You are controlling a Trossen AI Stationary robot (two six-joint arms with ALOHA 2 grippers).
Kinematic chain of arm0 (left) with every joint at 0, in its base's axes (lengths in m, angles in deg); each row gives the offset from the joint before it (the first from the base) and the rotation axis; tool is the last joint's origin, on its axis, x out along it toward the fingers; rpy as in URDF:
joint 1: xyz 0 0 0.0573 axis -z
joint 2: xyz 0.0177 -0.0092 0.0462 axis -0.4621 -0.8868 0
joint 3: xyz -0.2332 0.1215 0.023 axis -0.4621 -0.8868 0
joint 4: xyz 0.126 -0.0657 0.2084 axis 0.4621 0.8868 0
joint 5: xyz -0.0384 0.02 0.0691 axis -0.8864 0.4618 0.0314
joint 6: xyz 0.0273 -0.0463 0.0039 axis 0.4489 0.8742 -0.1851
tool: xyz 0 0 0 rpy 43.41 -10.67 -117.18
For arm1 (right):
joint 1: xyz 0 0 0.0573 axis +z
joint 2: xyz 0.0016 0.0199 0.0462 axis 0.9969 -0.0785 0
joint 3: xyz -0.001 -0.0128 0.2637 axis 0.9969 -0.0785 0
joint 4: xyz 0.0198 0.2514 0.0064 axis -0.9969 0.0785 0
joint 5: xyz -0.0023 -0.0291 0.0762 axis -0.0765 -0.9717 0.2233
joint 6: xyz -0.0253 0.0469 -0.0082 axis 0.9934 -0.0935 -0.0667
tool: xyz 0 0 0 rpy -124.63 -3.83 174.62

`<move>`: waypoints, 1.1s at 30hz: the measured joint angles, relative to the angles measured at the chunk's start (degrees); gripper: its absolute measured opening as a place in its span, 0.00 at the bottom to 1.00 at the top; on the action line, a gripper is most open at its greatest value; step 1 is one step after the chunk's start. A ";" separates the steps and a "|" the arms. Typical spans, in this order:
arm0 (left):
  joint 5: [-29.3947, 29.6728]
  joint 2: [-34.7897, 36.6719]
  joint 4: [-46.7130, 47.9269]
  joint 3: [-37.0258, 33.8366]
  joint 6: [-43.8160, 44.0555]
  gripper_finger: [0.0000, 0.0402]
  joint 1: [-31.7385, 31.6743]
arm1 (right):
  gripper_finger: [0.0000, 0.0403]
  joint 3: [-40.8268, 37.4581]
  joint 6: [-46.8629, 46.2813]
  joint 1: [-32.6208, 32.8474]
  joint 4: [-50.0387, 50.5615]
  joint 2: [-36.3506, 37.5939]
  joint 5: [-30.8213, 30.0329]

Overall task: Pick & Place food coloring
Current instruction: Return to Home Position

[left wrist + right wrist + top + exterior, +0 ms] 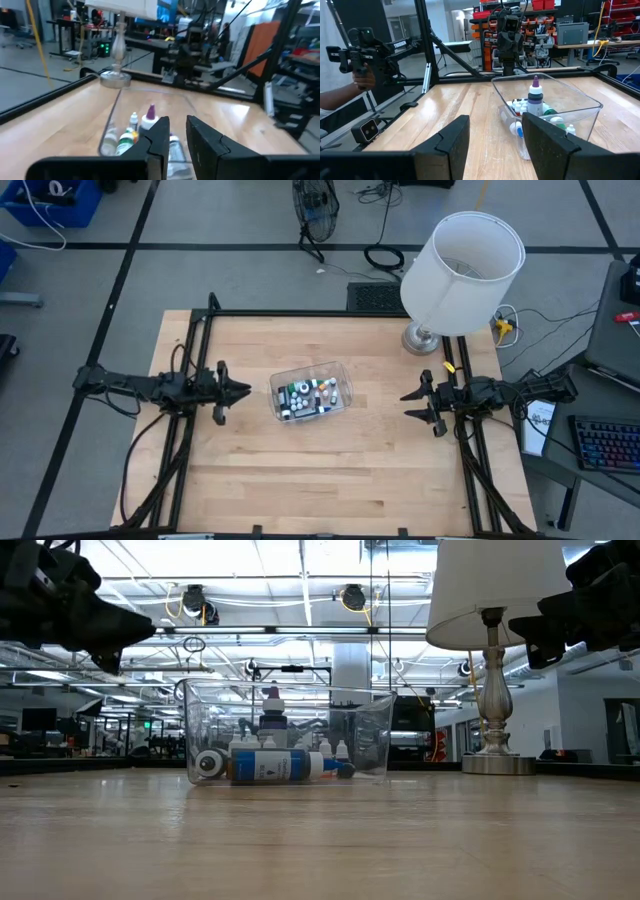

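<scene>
The food coloring bottles (305,395) sit together inside a clear rectangular tub (274,402) in the middle of the table. They are small, with differently coloured bodies and mixed caps. In the low view one blue-labelled bottle (270,766) lies on its side on the tub's floor, and a purple-capped one (535,95) stands upright. My left gripper (246,390) hovers left of the tub, with its fingers almost together (178,131). My right gripper (408,406) hovers right of the tub, and its fingers are apart (495,131). Neither gripper touches anything.
A table lamp with a white shade (462,250) stands on its metal base (422,338) at the table's far right corner. Black frame rails run along the table's left, right and far edges. Beyond the table, a person's hand (364,79) holds a dark device.
</scene>
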 joint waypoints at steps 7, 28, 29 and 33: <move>1.42 -0.96 2.98 0.02 6.72 0.17 0.00 | 0.42 0.00 0.00 0.00 0.01 0.00 0.00; 1.22 -1.47 3.13 0.04 8.81 0.17 0.00 | 0.42 0.00 0.00 0.00 -0.02 -0.01 0.00; 1.22 -1.46 3.13 0.04 8.81 0.17 0.00 | 0.42 0.00 0.00 0.00 -0.02 -0.01 0.00; 1.22 -1.47 3.16 0.04 8.76 0.17 0.00 | 0.42 0.00 -0.01 0.00 -0.01 -0.01 0.00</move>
